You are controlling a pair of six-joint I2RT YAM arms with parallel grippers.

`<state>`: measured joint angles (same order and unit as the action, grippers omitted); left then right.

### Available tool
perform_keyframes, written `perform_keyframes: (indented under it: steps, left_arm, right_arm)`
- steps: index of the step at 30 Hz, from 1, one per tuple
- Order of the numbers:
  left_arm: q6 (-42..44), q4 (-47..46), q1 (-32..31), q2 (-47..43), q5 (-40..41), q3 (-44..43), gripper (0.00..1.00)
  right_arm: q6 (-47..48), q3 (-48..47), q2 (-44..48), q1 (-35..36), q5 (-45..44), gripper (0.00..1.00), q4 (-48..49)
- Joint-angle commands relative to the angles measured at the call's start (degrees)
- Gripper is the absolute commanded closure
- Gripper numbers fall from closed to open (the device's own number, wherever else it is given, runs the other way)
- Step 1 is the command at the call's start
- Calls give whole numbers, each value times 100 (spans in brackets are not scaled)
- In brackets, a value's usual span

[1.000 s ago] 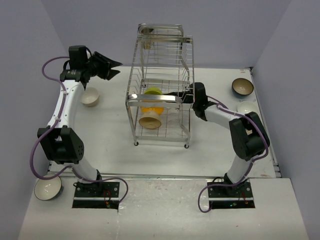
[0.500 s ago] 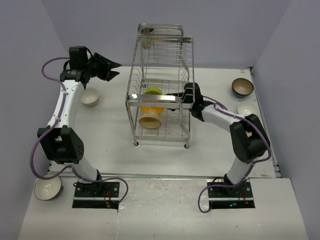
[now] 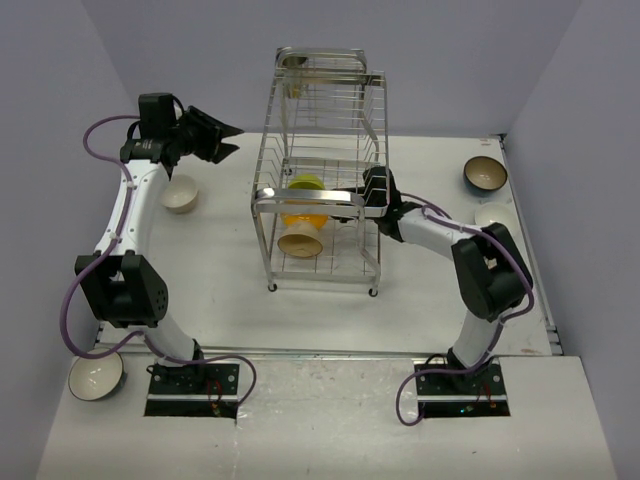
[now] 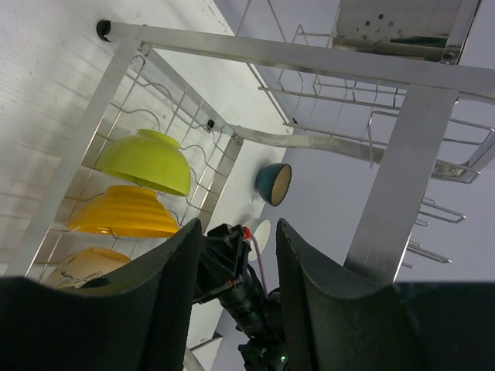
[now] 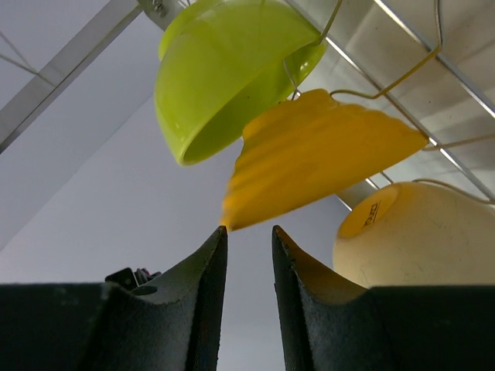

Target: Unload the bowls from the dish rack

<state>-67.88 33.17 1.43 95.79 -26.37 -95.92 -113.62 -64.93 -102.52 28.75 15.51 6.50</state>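
At the dish rack (image 3: 305, 197), only the wrist view shows the right gripper (image 5: 247, 229) open and empty.

top ext: high, behind arm bases (image 3: 190, 380), looks down, whole table (image 3: 200, 290) | L wrist: left of dish rack (image 4: 410, 154), faces rt, mid-range | R wrist: rt side, v. close, looks up | all share: green bowl (image 5: 224, 73), orange bowl (image 5: 317, 154)

table (image 3: 230, 300): white, matte, flat | walls (image 3: 180, 50): plain lavender-grey, standing at left, back and right
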Motion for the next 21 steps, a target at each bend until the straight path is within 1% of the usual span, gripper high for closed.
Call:
perform_keyframes:
  steps: [1, 6, 13, 17, 21]
  left_arm:
    - [99, 32, 41, -25, -61, -129, 55]
    - [64, -3, 103, -51, -131, -146, 55]
    - [64, 23, 103, -43, -176, -190, 55]
    - [29, -21, 103, -43, -246, -94, 55]
    - [11, -38, 103, -16, -272, -67, 55]
  right_arm:
    - [-3596, -310, -171, 16, -267, 69, 53]
    - [-3772, -503, -303, 25, -452, 69, 35]
    - [-3913, -820, -629, 43, -487, 70, -96]
    - [-3887, -802, -550, 51, -557, 69, -290]
    - [-3860, -627, -453, 51, -540, 69, -273]
